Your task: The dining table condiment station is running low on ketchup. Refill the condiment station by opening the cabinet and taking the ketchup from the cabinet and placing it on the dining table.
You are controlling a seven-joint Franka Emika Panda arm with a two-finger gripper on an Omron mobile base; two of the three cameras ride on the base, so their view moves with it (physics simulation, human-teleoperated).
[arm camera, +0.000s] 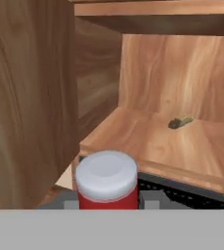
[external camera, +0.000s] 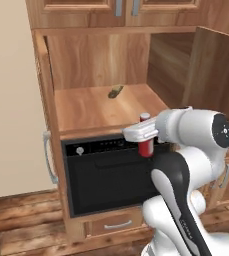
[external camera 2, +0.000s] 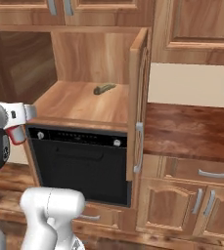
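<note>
Gripper (external camera: 146, 142) level, apparently clamped on upright ketchup (external camera: 145, 148) outside cabinet (external camera: 106, 107).

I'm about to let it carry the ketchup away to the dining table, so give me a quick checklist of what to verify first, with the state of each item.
1. Ketchup between the jaws of the gripper: ok, jaws shut on it.
2. Bottle out of the cabinet: ok, it sits in front of the shelf edge, over the black oven.
3. Bottle upright: ok, white cap on top.
4. Both cabinet doors open: ok, swung wide on either side.
5. Dark olive item left behind: ok, lying at the back of the shelf.
6. Path to the dining table: cannot tell, table not in view.
</note>
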